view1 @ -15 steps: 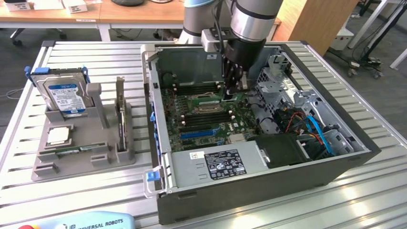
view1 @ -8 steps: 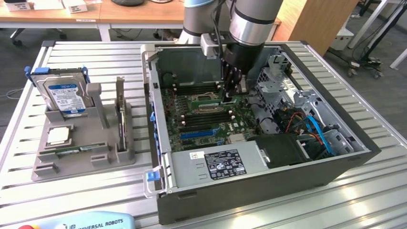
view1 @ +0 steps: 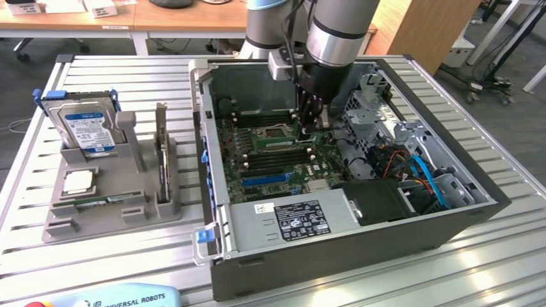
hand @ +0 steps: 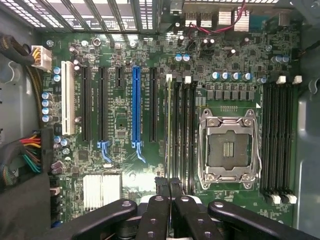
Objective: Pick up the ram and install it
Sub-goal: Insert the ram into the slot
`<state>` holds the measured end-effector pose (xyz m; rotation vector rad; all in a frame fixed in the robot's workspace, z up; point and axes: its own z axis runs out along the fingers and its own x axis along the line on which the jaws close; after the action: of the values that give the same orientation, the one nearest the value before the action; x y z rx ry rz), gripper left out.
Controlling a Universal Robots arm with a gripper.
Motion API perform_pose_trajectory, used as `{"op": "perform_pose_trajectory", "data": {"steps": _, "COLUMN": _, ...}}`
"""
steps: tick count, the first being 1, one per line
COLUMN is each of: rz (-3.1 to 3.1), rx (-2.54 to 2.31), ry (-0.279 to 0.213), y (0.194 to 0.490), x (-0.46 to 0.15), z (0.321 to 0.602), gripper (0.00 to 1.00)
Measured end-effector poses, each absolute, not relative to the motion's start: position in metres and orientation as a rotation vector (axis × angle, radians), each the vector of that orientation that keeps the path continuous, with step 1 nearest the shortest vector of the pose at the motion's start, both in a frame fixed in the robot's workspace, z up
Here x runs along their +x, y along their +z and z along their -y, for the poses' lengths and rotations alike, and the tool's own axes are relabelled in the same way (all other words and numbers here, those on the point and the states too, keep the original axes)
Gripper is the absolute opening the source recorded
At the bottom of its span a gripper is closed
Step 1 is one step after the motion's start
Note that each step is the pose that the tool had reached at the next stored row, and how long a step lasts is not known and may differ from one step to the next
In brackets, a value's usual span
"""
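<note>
Inside the case (view1: 341, 246) the ram (hand: 169, 130) is held edge-on above the board beside the socket (hand: 229, 150), with the clenched gripper (hand: 169, 184) at its end. At the case's 9 o'clock in the exterior view, a tray (view1: 111, 220) holds a drive (view1: 85, 128).

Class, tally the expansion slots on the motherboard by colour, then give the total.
Black slots: 4
Blue slot: 1
White slot: 1
Total: 6

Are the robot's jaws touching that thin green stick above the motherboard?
Yes. In the wrist view the gripper, jaws shut, holds one end of the ram.
</note>
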<state>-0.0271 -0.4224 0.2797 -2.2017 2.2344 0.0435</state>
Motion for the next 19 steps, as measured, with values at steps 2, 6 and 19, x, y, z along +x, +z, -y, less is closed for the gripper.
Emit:
{"op": "perform_pose_trajectory", "data": {"steps": 2, "rz": -2.235, "rx": -2.202, "ry": 0.043, "y": 0.2777, "x": -0.0272, "z": 0.4224, "gripper": 0.11}}
{"op": "perform_pose_trajectory", "data": {"steps": 6, "rz": -2.235, "rx": -2.203, "ry": 0.042, "y": 0.2753, "x": -0.0272, "z": 0.4224, "gripper": 0.11}}
{"op": "perform_pose_trajectory", "data": {"steps": 19, "rz": -2.231, "rx": -2.198, "ry": 0.031, "y": 0.271, "x": -0.0318, "z": 0.4224, "gripper": 0.11}}
